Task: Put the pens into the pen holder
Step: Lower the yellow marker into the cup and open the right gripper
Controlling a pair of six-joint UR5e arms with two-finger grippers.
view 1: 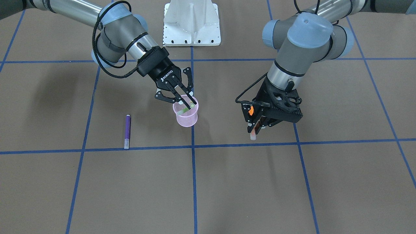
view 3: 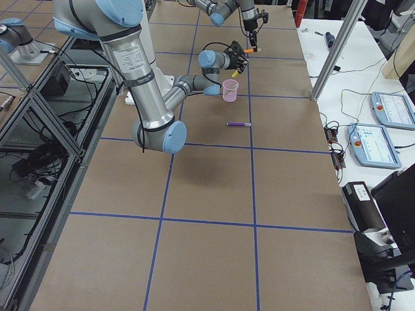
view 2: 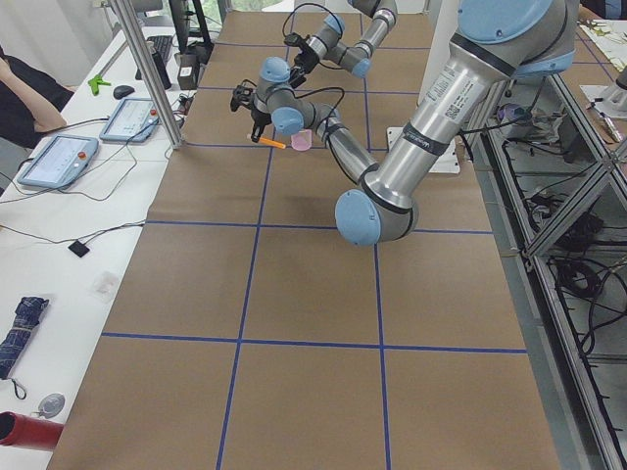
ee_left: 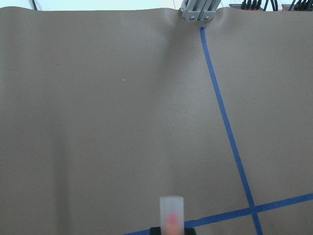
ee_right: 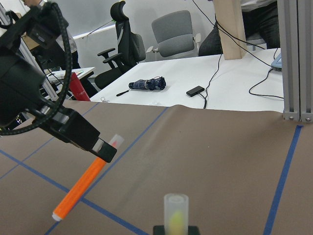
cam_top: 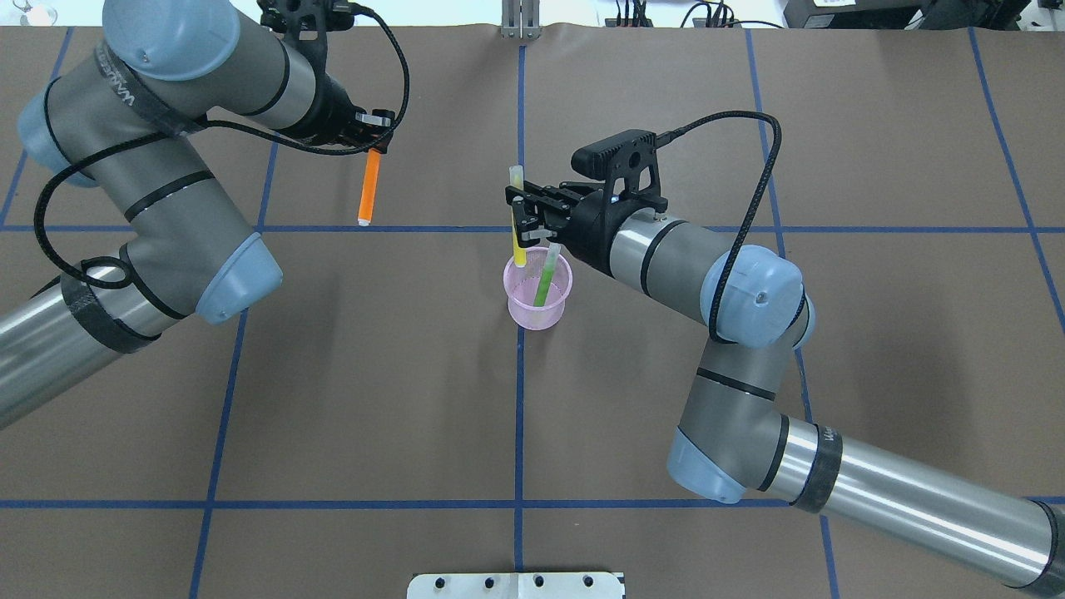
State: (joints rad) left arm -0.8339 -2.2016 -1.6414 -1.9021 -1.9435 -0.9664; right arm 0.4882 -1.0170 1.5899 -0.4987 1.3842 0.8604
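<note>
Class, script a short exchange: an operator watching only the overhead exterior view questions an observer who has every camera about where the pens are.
Operator: I see a yellow pen in the right gripper at the pen holder, a green pen inside, an orange pen in the left gripper. Any others?
Observer: Yes. The front-facing view shows a purple pen lying flat on the table, apart from the pen holder; the right arm hides it from you.
Operator: Which way does it point?
Observer: Its whitish cap end points away from the robot's base.
</note>
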